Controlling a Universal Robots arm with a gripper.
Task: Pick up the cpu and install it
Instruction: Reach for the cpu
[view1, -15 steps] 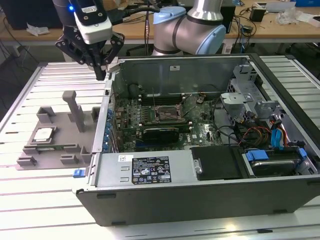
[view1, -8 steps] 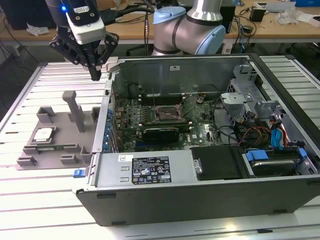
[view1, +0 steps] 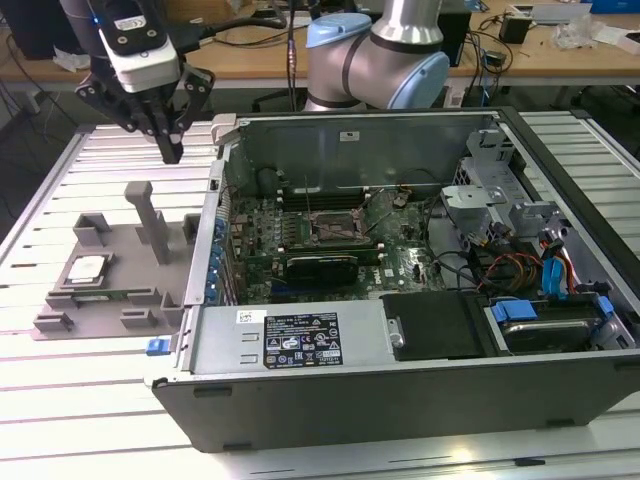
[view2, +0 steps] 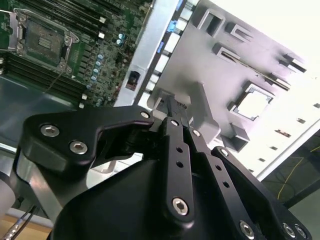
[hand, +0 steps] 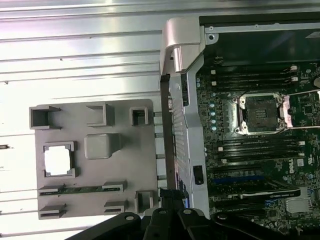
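- Exterior view: the small flat square silver-topped cpu (view1: 88, 268) lies in a recess of the grey plastic tray with upright posts (view1: 130, 262), on the tray side away from the open dark metal computer case (view1: 300, 385). The black robot gripper (view1: 172, 150) hangs above the tray, clear of it, fingers drawn together, empty.
- Second wrist view: the cpu (view2: 254, 104) sits flat in the tray (view2: 210, 65). The gripper (view2: 171, 106) tips are over the tray's tall post.
- First wrist view: the cpu (hand: 57, 161) is framed by low tray (hand: 125, 150) walls. The dark square metal-rimmed socket frame (hand: 262, 114) lies beyond the tray, inside the case, unfilled.
- Handling, judged: light, stiff, thin. The smooth lid is likely slippery and the underside fragile. Pinch opposite edges and keep it level.
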